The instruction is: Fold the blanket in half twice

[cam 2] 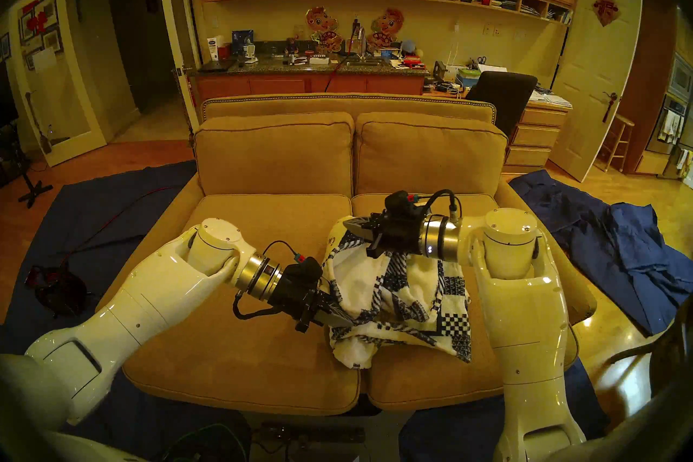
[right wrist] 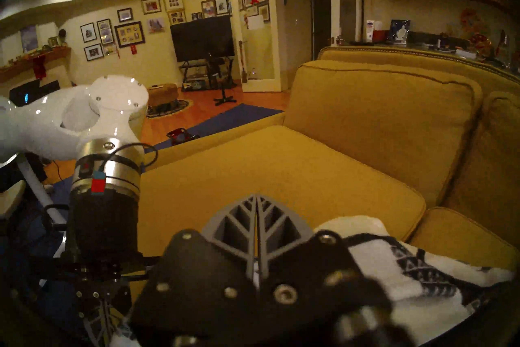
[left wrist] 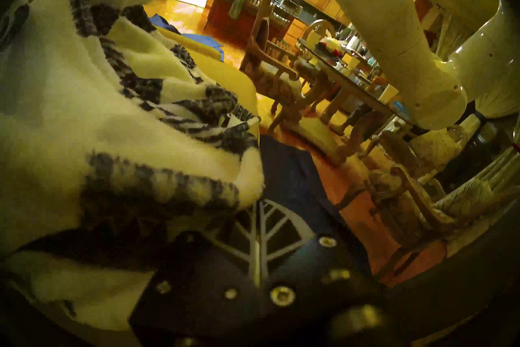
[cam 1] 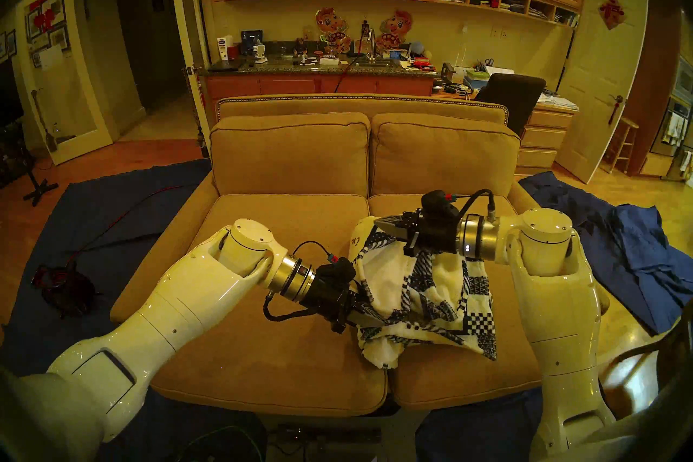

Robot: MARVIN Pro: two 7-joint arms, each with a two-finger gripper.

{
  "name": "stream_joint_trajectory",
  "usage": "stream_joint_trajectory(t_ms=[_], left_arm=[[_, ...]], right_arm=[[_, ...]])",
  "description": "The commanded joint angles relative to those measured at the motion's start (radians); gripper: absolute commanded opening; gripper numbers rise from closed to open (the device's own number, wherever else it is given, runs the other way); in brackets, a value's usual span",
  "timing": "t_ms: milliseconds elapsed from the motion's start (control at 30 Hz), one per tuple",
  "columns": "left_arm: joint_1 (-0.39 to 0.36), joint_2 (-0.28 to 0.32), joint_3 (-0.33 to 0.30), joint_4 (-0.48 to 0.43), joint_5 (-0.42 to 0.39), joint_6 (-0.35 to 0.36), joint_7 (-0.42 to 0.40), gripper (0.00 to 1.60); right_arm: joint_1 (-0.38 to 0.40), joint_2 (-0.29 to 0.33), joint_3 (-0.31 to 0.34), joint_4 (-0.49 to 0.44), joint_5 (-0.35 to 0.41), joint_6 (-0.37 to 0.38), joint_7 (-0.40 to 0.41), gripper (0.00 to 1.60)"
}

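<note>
Mustard-yellow two-seat fabric sofa [cam 1: 285,300], two seat cushions side by side, left cushion bare, seam between them running front to back. Plain dark blue cloths [cam 1: 618,255] on the floor off both sofa ends, none on the seat.

Plush cream-and-navy fleece blanket [cam 1: 423,292] bunched over the right seat cushion, just right of the seam, lying slack on the seat with its lowest folds near the front edge. Long axis, as gathered, from back to front of the seat, upper end toward the sofa back, lower end toward the front edge.

Right gripper [cam 1: 390,225] at the upper, rear end, jaws closed but empty, pointing toward the left cushion. Left gripper [cam 1: 365,315] lower and nearer the front edge, jaws closed on the blanket's left side, pointing right. Upper end not held, grippers near each other, cloth loose and crumpled rather than taut.

Judgement: flat laying calls for the right gripper to grasp the blanket first; free room lies leftward across the bare left cushion; little room rightward before the sofa's right end.
</note>
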Motion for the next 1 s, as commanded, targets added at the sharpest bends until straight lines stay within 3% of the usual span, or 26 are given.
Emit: stream_joint_trajectory(t_ms=[0, 567, 967], left_arm=[[-0.066, 0.008, 0.051, 0.006, -0.046, -0.007, -0.097, 0.00], [-0.101, 0.014, 0.097, 0.033, -0.081, -0.031, -0.107, 0.00], [-0.123, 0.019, 0.125, 0.052, -0.105, -0.049, -0.123, 0.00]], right_arm=[[-0.018, -0.004, -0.036, 0.009, -0.022, -0.030, -0.007, 0.00], [0.074, -0.078, -0.134, 0.052, -0.049, -0.064, -0.050, 0.00], [0.071, -0.006, -0.183, 0.080, -0.094, -0.027, -0.016, 0.00]])
